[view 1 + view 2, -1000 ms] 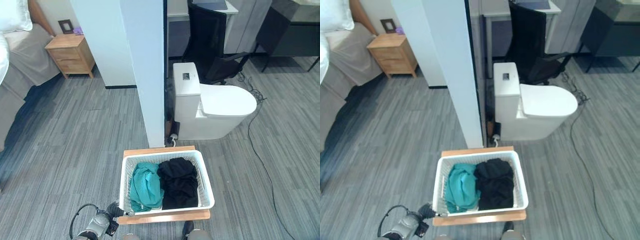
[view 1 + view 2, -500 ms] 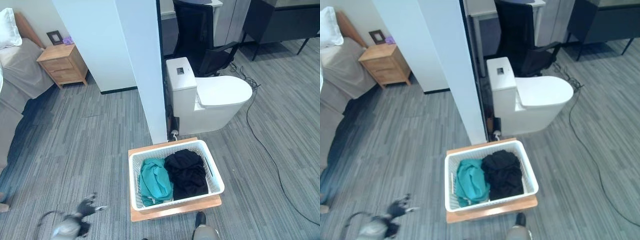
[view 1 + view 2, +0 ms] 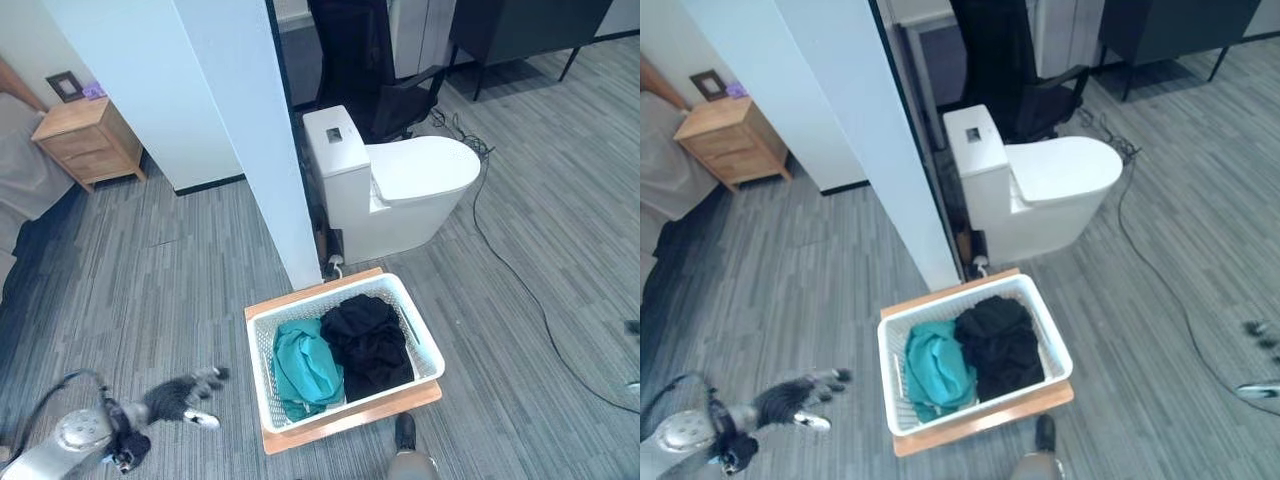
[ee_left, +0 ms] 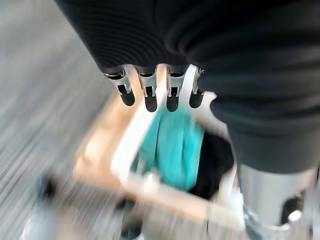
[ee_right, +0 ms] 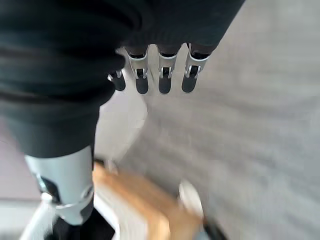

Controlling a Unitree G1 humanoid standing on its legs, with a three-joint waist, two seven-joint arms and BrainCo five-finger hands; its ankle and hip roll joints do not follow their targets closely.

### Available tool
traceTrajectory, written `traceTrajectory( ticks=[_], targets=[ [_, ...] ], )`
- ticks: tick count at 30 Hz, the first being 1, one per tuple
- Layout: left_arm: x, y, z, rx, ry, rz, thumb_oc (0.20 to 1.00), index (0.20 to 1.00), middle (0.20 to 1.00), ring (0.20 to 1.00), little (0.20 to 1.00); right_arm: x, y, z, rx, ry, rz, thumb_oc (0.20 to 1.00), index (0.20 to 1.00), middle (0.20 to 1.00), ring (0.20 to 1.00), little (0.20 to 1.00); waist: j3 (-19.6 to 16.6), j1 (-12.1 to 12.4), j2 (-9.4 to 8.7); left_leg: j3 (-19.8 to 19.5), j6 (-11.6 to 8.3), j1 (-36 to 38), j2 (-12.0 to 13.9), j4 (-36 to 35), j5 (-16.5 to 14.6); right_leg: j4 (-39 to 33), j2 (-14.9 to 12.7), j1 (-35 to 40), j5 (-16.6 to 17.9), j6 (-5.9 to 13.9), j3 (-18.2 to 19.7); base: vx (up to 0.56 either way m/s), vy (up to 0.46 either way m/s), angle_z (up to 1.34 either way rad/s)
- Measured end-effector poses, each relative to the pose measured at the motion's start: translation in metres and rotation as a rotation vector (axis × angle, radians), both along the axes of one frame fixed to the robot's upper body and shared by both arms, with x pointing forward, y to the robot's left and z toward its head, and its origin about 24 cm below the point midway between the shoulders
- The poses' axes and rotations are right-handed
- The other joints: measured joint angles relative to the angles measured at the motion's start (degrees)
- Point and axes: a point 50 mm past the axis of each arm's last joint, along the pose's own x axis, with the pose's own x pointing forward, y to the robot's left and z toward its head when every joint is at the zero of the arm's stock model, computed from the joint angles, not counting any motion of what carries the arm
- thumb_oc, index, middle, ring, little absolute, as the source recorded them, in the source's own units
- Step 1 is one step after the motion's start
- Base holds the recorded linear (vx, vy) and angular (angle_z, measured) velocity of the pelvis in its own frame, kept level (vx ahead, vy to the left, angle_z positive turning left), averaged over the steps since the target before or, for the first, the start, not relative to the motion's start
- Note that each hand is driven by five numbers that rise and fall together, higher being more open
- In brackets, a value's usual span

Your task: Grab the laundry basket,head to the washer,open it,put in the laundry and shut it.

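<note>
White laundry basket [image 3: 345, 350] w/ teal cloth [image 3: 305, 366] and black clothes [image 3: 368, 341] on wooden board [image 3: 352, 422], on floor beside toilet [image 3: 390, 190]. Left hand [image 3: 185, 396] open, fingers straight, apart from basket. Right hand [image 3: 1262, 360] at right edge, fingers straight, holding nothing.

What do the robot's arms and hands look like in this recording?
The left hand has silver fingers with dark tips, a dark ribbed cover over its back and wrist, and a silver-grey arm behind. The right hand matches it: silver, dark-tipped fingers below a dark ribbed cover.
</note>
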Motion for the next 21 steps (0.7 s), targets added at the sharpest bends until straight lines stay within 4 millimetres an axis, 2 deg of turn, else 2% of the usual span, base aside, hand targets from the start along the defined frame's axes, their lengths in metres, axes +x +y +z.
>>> traceTrajectory(
  ticks=[2, 3, 6, 13, 18, 19, 20, 21],
  targets=[
    [0.007, 0.000, 0.001, 0.008, 0.014, -0.012, 1.000, 1.000, 1.000, 1.000, 1.000, 0.006, -0.001, -0.003, 0.000, 0.010, 0.006, 1.000, 1.000, 1.000, 1.000, 1.000, -0.15, 0.02, 0.36, -0.13, -0.15, 0.32, 0.17, 0.16, 0.09, 0.00, 0.15, 0.45, -0.01, 0.00, -0.05, 0.01, -0.017, 0.03],
    [0.024, -0.001, 0.002, 0.034, -0.018, -0.018, 1.000, 1.000, 1.000, 1.000, 1.000, 0.014, -0.001, -0.004, 0.002, 0.016, 0.010, 1.000, 1.000, 1.000, 1.000, 1.000, -0.24, -0.06, 0.50, -0.60, -0.17, 0.30, 0.19, -0.02, 0.08, -0.01, 0.08, 0.69, -0.29, 0.20, -0.37, 0.02, -0.027, 0.09],
    [0.044, -0.001, 0.005, 0.056, -0.049, -0.014, 1.000, 1.000, 1.000, 1.000, 1.000, 0.022, -0.001, -0.005, -0.012, 0.045, 0.022, 1.000, 1.000, 1.000, 1.000, 1.000, 0.20, 0.15, -0.07, -0.94, -0.19, 0.27, 0.24, -0.09, 0.07, -0.02, 0.06, 0.90, -0.32, 0.23, -0.54, 0.02, -0.022, 0.06],
    [0.053, 0.007, -0.016, 0.114, 0.005, 0.051, 1.000, 1.000, 1.000, 1.000, 1.000, 0.040, 0.019, -0.004, -0.006, 0.056, 0.105, 1.000, 1.000, 1.000, 1.000, 1.000, 0.57, 0.10, -0.59, -0.84, -0.26, 0.08, 0.14, -0.01, 0.11, -0.03, 0.00, 0.49, -0.36, 0.18, -0.38, 0.00, 0.000, 0.00],
    [0.073, -0.005, -0.057, 0.187, 0.018, 0.097, 1.000, 1.000, 1.000, 1.000, 1.000, 0.051, 0.008, -0.009, -0.032, 0.083, 0.048, 1.000, 1.000, 1.000, 1.000, 1.000, 0.29, 0.52, -0.16, -1.07, -0.11, -1.80, 0.02, 0.20, 0.23, -0.01, -0.16, -1.19, -0.05, -0.13, -0.51, -0.01, 0.002, 0.00],
    [0.073, -0.010, -0.067, 0.204, 0.035, 0.100, 1.000, 1.000, 1.000, 1.000, 1.000, 0.055, 0.005, -0.012, -0.044, 0.088, 0.036, 1.000, 1.000, 1.000, 1.000, 1.000, 0.60, 0.55, -0.34, -1.08, -0.12, -1.92, 0.08, 0.19, 0.38, 0.00, -0.07, -1.34, 0.27, -0.25, -0.53, -0.04, 0.010, 0.00],
    [0.077, -0.026, -0.087, 0.177, 0.065, 0.167, 1.000, 1.000, 1.000, 1.000, 1.000, 0.058, 0.000, -0.017, -0.057, 0.101, 0.008, 1.000, 1.000, 1.000, 1.000, 1.000, 0.61, 0.83, -0.33, -1.10, -0.11, -1.91, 0.11, 0.18, 0.39, -0.01, -0.06, -1.34, 0.23, -0.20, -0.56, 0.00, 0.000, 0.00],
    [0.079, -0.032, -0.095, 0.156, 0.077, 0.214, 1.000, 1.000, 1.000, 1.000, 1.000, 0.061, -0.002, -0.019, -0.070, 0.113, -0.001, 1.000, 1.000, 1.000, 1.000, 1.000, 0.67, 0.89, -0.31, -1.10, -0.11, -1.95, 0.09, 0.14, 0.39, -0.01, -0.07, -1.40, 0.18, -0.14, -0.56, 0.00, 0.000, 0.00]
  ],
)
